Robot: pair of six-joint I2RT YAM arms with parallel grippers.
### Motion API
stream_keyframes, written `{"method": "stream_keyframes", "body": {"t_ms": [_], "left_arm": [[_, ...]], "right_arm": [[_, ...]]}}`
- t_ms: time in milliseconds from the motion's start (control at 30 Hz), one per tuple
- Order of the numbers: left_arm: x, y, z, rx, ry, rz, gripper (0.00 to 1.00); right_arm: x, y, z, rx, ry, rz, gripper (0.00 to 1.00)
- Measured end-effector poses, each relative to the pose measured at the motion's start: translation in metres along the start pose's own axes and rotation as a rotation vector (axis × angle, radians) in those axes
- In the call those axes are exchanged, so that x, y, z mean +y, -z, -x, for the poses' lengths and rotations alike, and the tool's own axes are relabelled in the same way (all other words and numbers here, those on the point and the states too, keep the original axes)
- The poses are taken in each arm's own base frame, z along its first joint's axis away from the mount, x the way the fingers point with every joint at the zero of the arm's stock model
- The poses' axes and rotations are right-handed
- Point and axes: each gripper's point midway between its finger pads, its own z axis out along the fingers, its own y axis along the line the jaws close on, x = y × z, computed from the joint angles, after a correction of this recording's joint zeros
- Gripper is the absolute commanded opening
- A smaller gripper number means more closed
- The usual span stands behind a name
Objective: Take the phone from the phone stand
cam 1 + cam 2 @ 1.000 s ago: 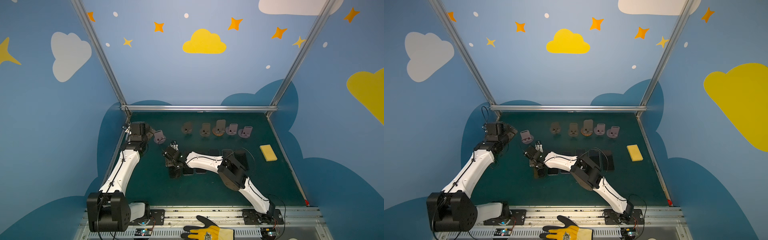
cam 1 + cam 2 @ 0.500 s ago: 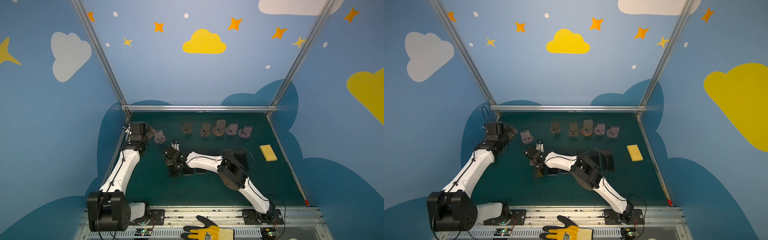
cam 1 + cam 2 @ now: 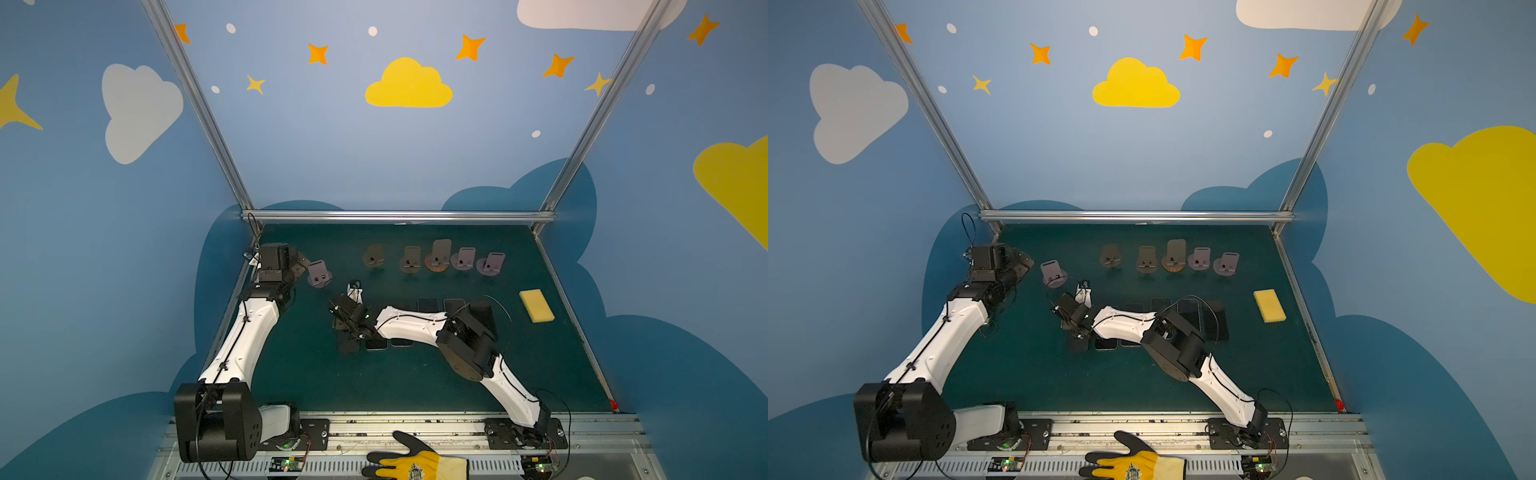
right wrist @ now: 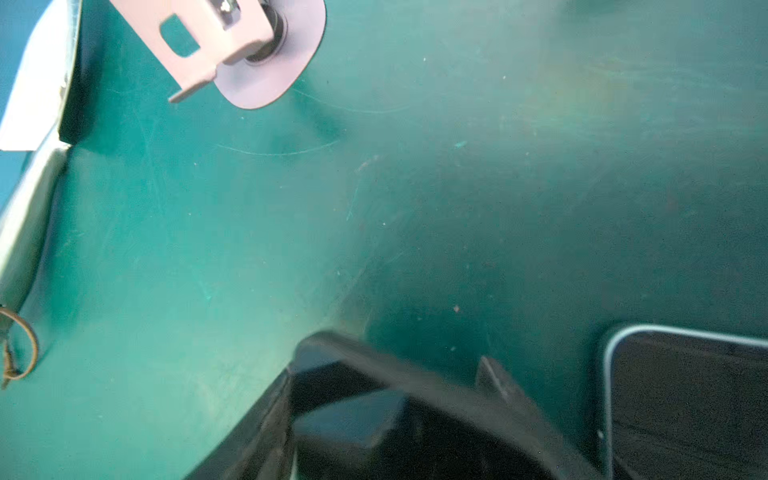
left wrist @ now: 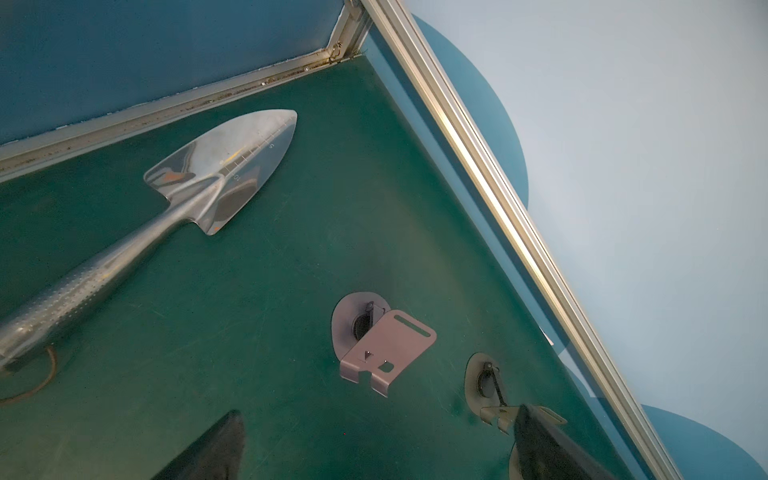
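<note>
- My right gripper (image 3: 349,328) has its jaws drawn narrow on the edges of a dark phone (image 4: 374,424). The right wrist view is blurred, so I cannot tell whether the phone's lower end touches the green mat (image 3: 311,382).
- That phone is clear of every one of the stands (image 3: 411,258). It sits at the left end of the row of phones lying on the mat, with the nearest flat phone (image 4: 685,407) just beside it.
- My left gripper (image 5: 380,415) stands wide and empty at the back-left. It is aimed at a bare purple stand (image 5: 386,349), near it but not touching.
- Progress, as I judge it: this phone is off its stand, and no stand in view carries one. What is left is to lay it down beside the others and let go.
- Stands: six along the back, all empty. There is the purple one by the left gripper, then three brownish ones, then two more pinkish-purple ones to the right.
- Phones: I count six, five lying flat plus the one held. The right arm (image 3: 415,328) covers the middle of the row, so that count is probable rather than sure.
- Sponge: one yellow sponge (image 3: 536,306), well apart on the right.
- Trowel: one metal trowel (image 5: 216,174), in the back-left corner.
- Glove: one black-and-yellow glove (image 3: 415,465), at the front rail (image 3: 457,428), off the mat.
</note>
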Motion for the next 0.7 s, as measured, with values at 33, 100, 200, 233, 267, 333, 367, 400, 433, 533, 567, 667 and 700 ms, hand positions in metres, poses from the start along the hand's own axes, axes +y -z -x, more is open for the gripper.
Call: {"method": "stream_keyframes", "body": {"t_ms": [33,100,200,233,267,333,367,400,433,533,567,667,700], "left_arm": [[0.000,0.000,-0.001,0.003,0.001,-0.002,1.00],[-0.001,0.000,-0.001,0.006,0.002,-0.005,1.00],[-0.001,0.000,-0.001,0.009,0.005,-0.007,1.00],[-0.001,0.000,-0.002,0.011,0.005,-0.008,1.00],[-0.002,0.000,-0.002,0.012,0.005,-0.009,1.00],[-0.002,0.000,-0.002,0.014,0.005,-0.011,1.00],[-0.002,0.000,-0.003,0.016,0.005,-0.012,1.00],[-0.002,0.000,-0.002,0.016,0.006,-0.013,1.00],[-0.002,0.000,-0.002,0.016,0.006,-0.013,1.00],[-0.002,0.000,-0.002,0.014,0.006,-0.013,1.00],[-0.002,0.001,-0.001,0.012,0.004,-0.014,1.00],[-0.003,0.009,0.003,-0.003,0.000,-0.018,1.00],[-0.005,0.017,0.008,-0.020,0.000,-0.030,1.00]], "right_arm": [[0.000,0.000,0.000,0.000,-0.002,0.002,0.72],[0.000,0.001,0.000,-0.001,-0.003,0.003,0.72],[-0.003,0.002,0.000,-0.002,-0.001,-0.004,0.72],[-0.004,0.002,0.000,-0.003,0.000,-0.008,0.72],[-0.005,0.003,0.000,-0.004,0.001,-0.010,0.71],[-0.006,0.004,0.001,-0.006,0.004,-0.017,0.71],[-0.008,0.005,0.001,-0.006,0.008,-0.022,0.71],[-0.010,0.006,0.001,-0.004,0.014,-0.029,0.71],[-0.012,0.007,0.000,-0.004,0.020,-0.035,0.71],[-0.017,0.013,0.000,0.001,0.054,-0.051,0.71],[-0.017,0.018,0.002,0.000,0.069,-0.051,0.71],[-0.012,0.045,0.015,-0.023,0.111,-0.034,0.72],[-0.007,0.060,0.025,-0.044,0.122,-0.013,0.72]]}}
